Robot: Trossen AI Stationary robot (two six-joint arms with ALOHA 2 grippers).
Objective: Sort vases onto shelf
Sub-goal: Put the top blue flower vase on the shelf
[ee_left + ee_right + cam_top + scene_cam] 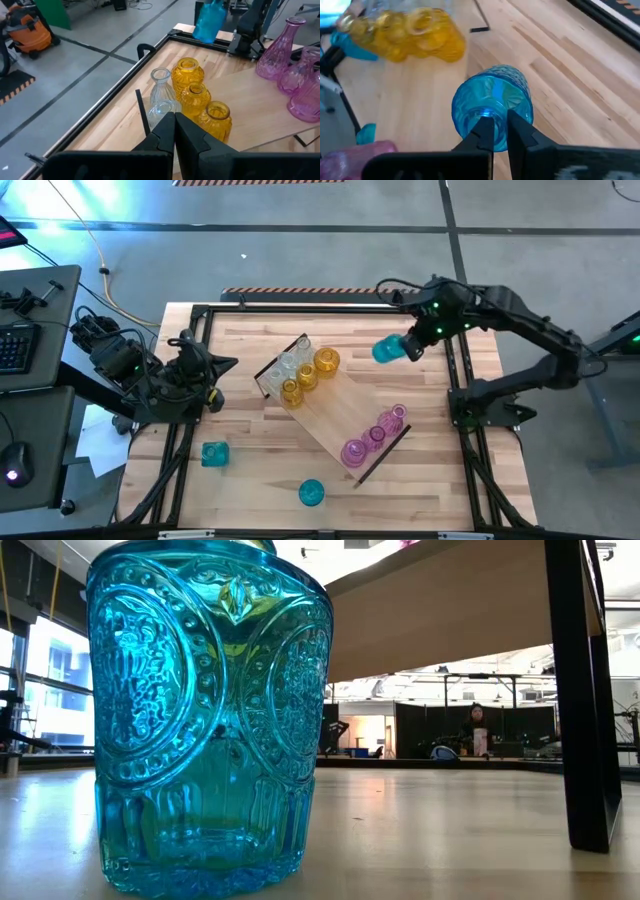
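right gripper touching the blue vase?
Touching. The right wrist view shows the right gripper pinching the rim of the blue vase; the high view shows that vase carried off the table.

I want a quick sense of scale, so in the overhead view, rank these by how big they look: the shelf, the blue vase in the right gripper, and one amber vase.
1. The shelf, by far the largest.
2. The blue vase, clamped in the right gripper, and an amber vase look alike; the held vase sits nearer the camera, so unranked.
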